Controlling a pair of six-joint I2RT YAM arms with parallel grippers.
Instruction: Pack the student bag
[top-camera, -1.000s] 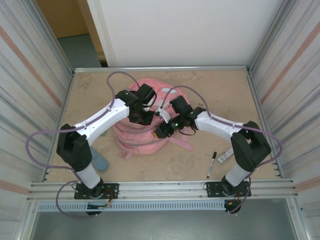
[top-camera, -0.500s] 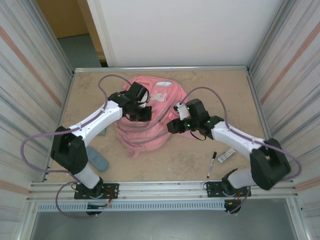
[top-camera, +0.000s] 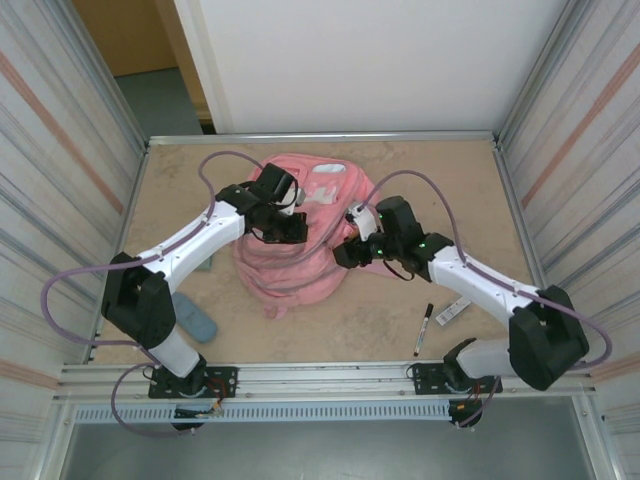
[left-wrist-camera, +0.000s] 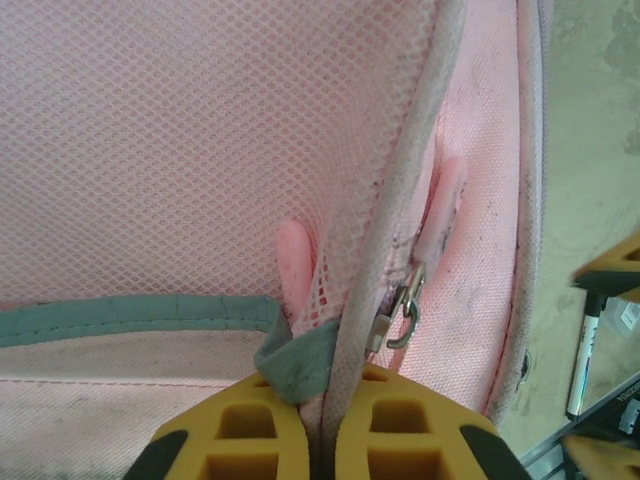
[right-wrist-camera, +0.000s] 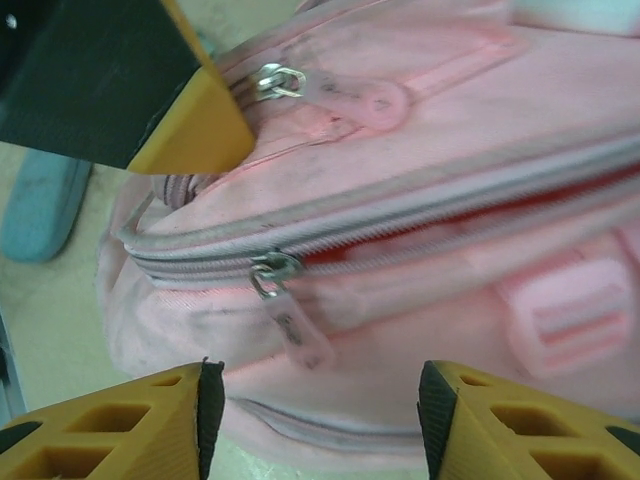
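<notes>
The bag lies mid-frame on the desk in the top view. Our left gripper is clamped on its zip edge. Our right gripper stands partly open and empty, facing a zip pull. We should close squarely on that pull, then draw along the zip while the left holds the fabric taut. We count one bag, one marker, one blue thing and one white item.

- We see the left arm and right arm built of white shells between black joint housings.
- Lilac cables run along each.
- Small green lights glow on the right wrist.
- The left hand and right hand have yellow fingers with moulded hollows, backed in black.
- Black base plates sit beneath.
</notes>
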